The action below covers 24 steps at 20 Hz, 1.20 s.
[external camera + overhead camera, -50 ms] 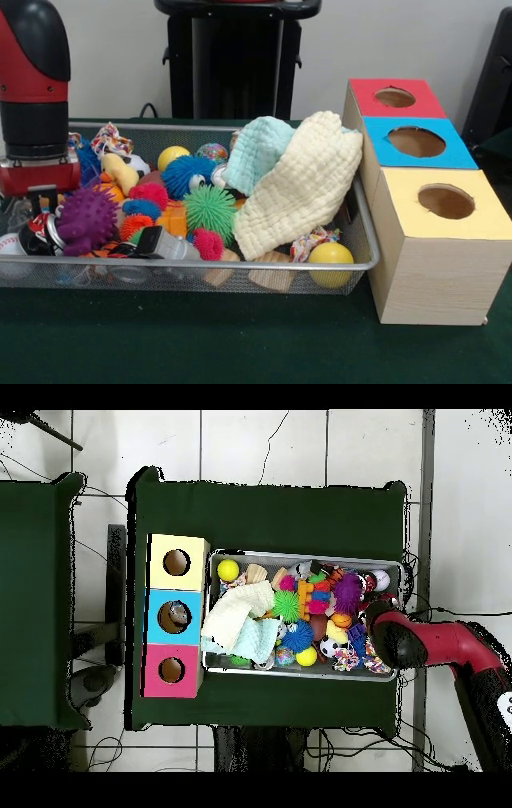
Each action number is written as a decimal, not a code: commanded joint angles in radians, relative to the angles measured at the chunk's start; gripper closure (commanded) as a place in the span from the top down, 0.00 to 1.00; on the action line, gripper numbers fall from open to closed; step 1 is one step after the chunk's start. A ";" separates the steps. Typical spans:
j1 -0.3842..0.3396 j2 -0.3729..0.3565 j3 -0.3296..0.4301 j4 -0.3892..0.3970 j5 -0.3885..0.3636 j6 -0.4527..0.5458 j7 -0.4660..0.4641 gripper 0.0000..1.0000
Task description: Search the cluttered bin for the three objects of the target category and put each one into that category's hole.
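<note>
My gripper (36, 192) is down among the toys at the bin's (364, 240) end farthest from the holes; finger spread unreadable. Candidate yellow ball (330, 254) is lying at the opposite end, beside the yellow-topped box (472, 228).

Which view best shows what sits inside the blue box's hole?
The overhead view: it looks straight down the blue box's hole, where something grayish shows inside. The front view catches that hole at a slant, showing only its brown inner wall.
</note>
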State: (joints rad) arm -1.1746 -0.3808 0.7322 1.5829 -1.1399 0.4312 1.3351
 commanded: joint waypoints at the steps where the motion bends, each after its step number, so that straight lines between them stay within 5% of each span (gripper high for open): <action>1: 0.040 0.041 -0.090 -0.027 -0.052 0.032 -0.122 0.00; 24: 0.061 -0.049 -0.106 0.039 -0.006 0.036 -0.109 0.00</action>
State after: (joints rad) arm -1.1345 -0.4221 0.6741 1.5831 -1.1382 0.4312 1.3351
